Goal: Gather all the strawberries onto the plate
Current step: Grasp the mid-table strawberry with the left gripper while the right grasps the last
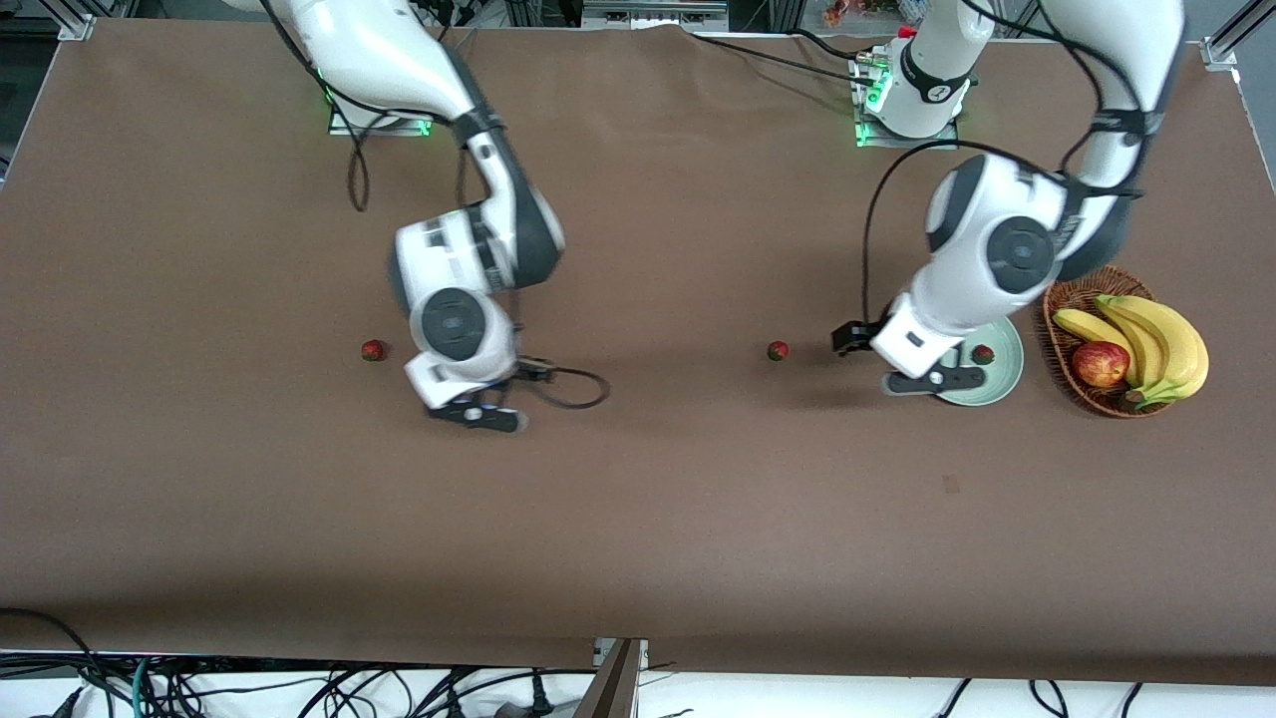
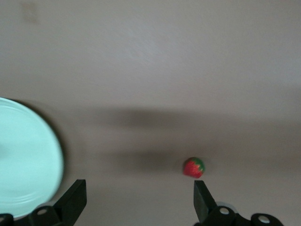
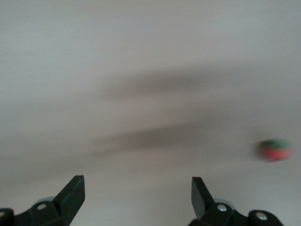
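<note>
On the plate point(image 1: 1005, 371) lies one strawberry point(image 1: 983, 353); two more point(image 1: 778, 350) point(image 1: 373, 350) rest on the surface point(image 1: 698, 499), orientation unclear. Left gripper point(image 2: 140, 203) over the plate's edge and right gripper point(image 3: 137, 200) over the surface have released jaws.

No text, label, brand, number or sign could be read anywhere in the three views.
</note>
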You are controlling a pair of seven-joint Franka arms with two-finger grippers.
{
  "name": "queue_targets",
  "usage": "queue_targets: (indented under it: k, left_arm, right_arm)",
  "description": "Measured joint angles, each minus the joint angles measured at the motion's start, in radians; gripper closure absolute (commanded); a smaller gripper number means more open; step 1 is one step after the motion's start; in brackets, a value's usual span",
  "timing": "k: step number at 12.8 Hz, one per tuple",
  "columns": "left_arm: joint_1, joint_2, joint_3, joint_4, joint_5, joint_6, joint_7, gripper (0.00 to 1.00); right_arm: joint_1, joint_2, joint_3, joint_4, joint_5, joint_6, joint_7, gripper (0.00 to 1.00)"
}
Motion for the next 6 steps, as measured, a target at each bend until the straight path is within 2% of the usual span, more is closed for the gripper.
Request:
queue_targets:
  k: [1,3,5,6]
  left_arm:
    - [-0.005,0.028,-0.027,-0.012,0.031,0.043,-0.058,0.00]
    - [-0.019,0.086,-0.059,-0.016,0.088,0.104,-0.150,0.00]
    - [-0.029,0.136,-0.074,-0.017,0.156,0.138,-0.224,0.00]
    - [-0.032,0.159,-0.082,-0.017,0.198,0.155,-0.265,0.00]
  right_arm:
    - [-0.003,-0.041,-0.052,-0.092,-0.013,0.033,-0.101,0.00]
    - [-0.009,-0.107,-0.122,-0.299,-0.015,0.195,-0.278,0.01]
    - [-0.010,-0.136,-0.143,-0.485,-0.007,0.374,-0.359,0.01]
    - [-0.009,-0.139,-0.143,-0.543,0.009,0.427,-0.372,0.01]
